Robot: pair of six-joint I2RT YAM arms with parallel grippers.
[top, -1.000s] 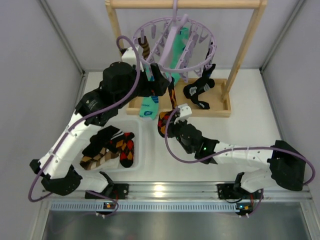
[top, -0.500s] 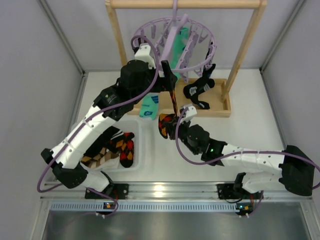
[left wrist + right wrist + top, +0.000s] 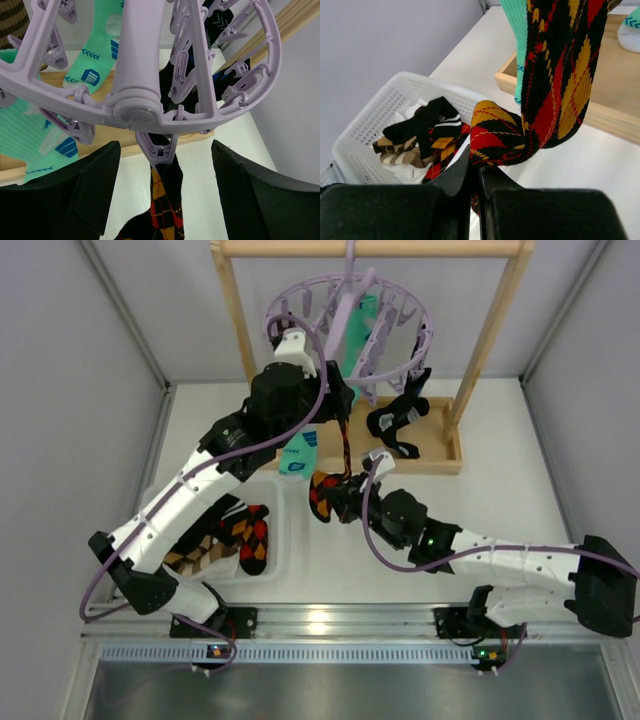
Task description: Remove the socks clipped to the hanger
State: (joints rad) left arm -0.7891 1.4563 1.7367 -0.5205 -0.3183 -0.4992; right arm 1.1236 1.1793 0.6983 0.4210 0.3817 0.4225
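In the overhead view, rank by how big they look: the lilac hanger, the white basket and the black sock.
Lilac hanger, hanging nearer the camera
White basket, partly under the left arm
Black sock, smallest

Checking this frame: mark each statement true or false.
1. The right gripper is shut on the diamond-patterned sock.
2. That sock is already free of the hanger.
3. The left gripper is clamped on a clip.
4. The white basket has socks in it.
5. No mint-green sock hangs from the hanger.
1. True. The right gripper is shut on the lower end of the diamond-patterned sock.
2. False. A lilac clip on the hanger holds its top end.
3. False. The left gripper is open, with a finger on either side of that clip and neither touching it.
4. True. The basket holds several socks.
5. False. A mint-green sock hangs there.
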